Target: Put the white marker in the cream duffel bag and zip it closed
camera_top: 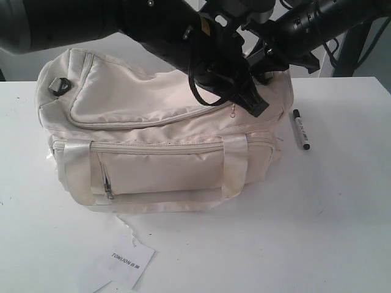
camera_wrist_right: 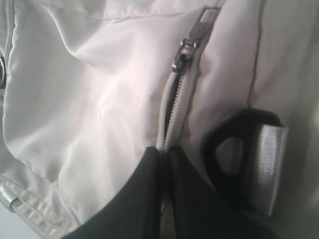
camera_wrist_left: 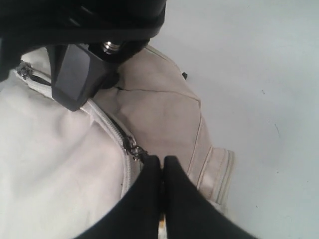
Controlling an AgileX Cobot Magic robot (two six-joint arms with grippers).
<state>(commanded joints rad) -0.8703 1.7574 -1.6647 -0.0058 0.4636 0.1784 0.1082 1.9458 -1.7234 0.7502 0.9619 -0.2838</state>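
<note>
The cream duffel bag [camera_top: 153,165] lies on the white table, its top zipper [camera_wrist_left: 112,122] slightly open near the right end. Over that end, my left gripper [camera_wrist_left: 159,160] is shut with its tips at a zipper slider [camera_wrist_left: 134,149], seemingly pinching the pull. My right gripper [camera_wrist_right: 165,152] is shut on the bag's zipper edge, below a second slider [camera_wrist_right: 182,59] and beside a black strap clip [camera_wrist_right: 239,149]. In the exterior view both grippers [camera_top: 255,101] [camera_top: 269,73] crowd the bag's right top. The white marker [camera_top: 300,129] lies on the table just right of the bag, untouched.
A small white paper tag [camera_top: 129,262] with print lies on the table in front of the bag. A black strap clip [camera_top: 61,85] sits on the bag's left end. The right gripper's finger [camera_wrist_left: 79,74] shows close above the left gripper.
</note>
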